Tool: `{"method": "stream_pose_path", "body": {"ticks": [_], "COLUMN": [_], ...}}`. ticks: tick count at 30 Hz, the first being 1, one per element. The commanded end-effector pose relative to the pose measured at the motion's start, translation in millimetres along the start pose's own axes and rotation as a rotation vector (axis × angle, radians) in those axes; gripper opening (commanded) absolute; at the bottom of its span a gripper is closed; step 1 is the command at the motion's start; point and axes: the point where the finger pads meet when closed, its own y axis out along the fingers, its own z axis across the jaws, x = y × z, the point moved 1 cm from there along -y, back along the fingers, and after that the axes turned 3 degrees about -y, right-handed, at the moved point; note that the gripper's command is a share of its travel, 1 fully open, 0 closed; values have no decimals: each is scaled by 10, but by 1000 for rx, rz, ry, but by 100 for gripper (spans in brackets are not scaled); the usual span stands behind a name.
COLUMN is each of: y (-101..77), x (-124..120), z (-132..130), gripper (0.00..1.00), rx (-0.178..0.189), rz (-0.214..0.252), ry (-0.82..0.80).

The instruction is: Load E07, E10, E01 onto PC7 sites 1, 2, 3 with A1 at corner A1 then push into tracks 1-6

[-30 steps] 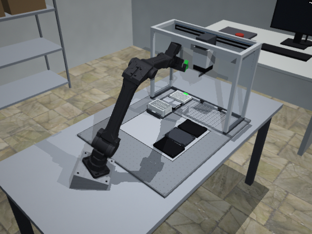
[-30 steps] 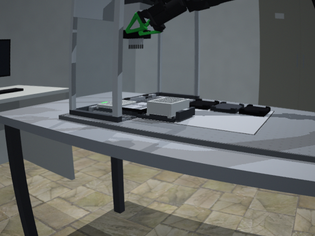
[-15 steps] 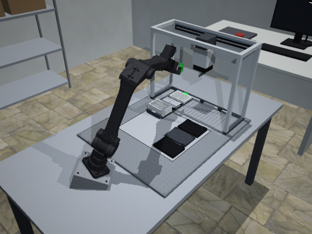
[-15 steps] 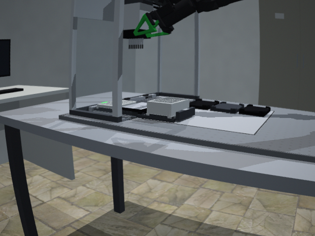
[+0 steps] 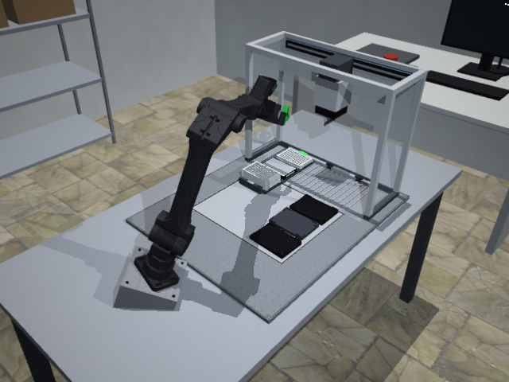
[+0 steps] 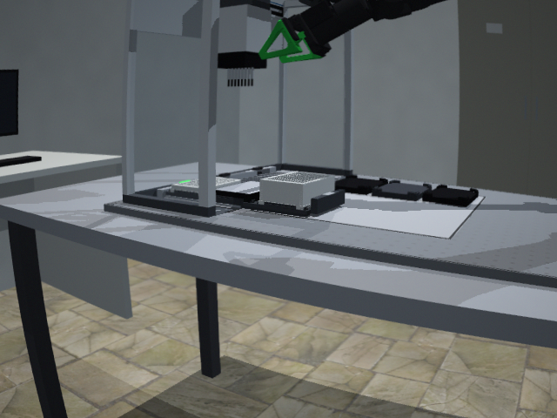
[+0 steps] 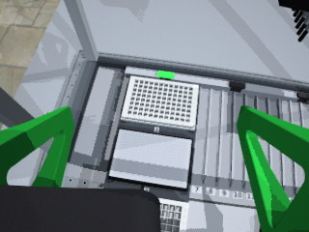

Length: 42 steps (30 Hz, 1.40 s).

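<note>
The dark carrier PC7 (image 6: 287, 208) lies in the leftmost tracks of the rails (image 5: 328, 185), its handle (image 6: 328, 199) toward the apron. The deep-well block (image 5: 261, 175) sits at the site next to the handle. The 384-well plate (image 7: 153, 158) sits in the middle site and the 96-well plate (image 7: 160, 101) at the far site. A green lamp (image 7: 165, 75) glows behind the carrier's far end. My gripper (image 5: 284, 114), with green fingers, is open and empty. It hangs high above the carrier, which also shows below it in the wrist view (image 7: 154, 161).
Three dark plate nests (image 5: 293, 222) stand empty in a row on the white apron (image 5: 230, 209). The instrument's grey frame post stands close to my wrist. The pipetting head (image 5: 331, 96) hangs under the frame's top beam, to the right of my gripper.
</note>
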Motion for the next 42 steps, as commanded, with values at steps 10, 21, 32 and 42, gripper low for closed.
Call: {"method": "stream_pose_path", "body": {"ticks": [10,21,32,42], "y": [-460,-718,-1100,-1356], "x": [84,-129,-339,-534], "z": [84,99,296,387], "gripper": [100,100,100,100], "rx": [1,-12,3,6], "rz": [-67,-59,-60,-46], "ry": [40,46,43,37]}}
